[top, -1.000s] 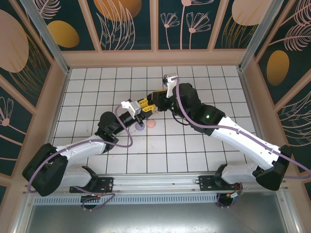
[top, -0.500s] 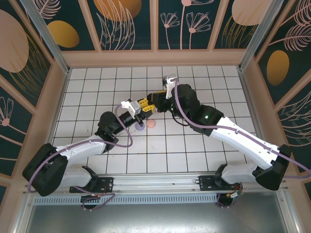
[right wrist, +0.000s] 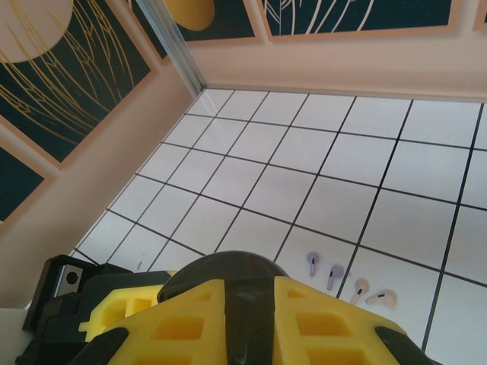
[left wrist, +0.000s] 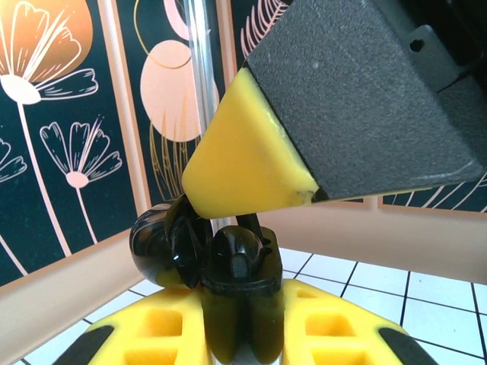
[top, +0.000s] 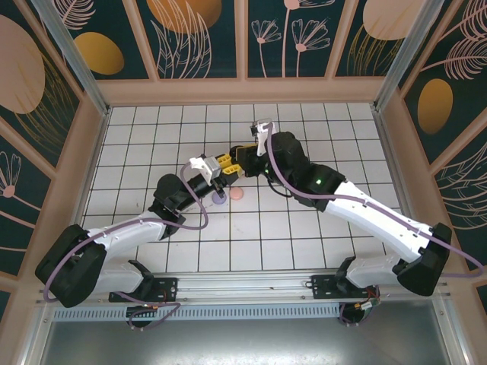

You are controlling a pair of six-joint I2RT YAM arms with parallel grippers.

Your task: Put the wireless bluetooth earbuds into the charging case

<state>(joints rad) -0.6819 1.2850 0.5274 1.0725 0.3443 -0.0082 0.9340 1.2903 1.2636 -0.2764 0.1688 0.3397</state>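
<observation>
Here, near edge: both arm bases sit at the front of the white grid-tiled table [top: 304, 236], and the two arms reach inward to meet over the middle tiles
Round discs: a lilac round disc [top: 219, 198] and a pale pink round disc [top: 237, 193] lie flat on the table, close but apart, just on the near side of that meeting point
Left end effector: the left end effector [left wrist: 242, 327] is closed on a glossy black charging case [left wrist: 240, 266], with its yellow fingers [left wrist: 163, 331] pressed against both flanks; the case is held upright off the table, its rounded lid [left wrist: 156, 243] swung open to the left
Right end effector: the right end effector [right wrist: 247, 300] hangs just above the case mouth; its jaws stand close together with a dark rounded form between them, and I cannot tell whether they grip anything
Case mouth: a thin black stem [left wrist: 249, 223] stands just under the right yellow tip, too small to name
Earbuds: a pair of lilac-grey stemmed earbuds [right wrist: 313, 263] and a pair of pale pink stemmed earbuds [right wrist: 380, 296] lie loose in a short row on the table beyond the right end effector, all outside the case
Far side: dark teal wall panels [top: 198, 38] with peach flower prints rise behind a pale wooden ledge [top: 243, 91]
</observation>
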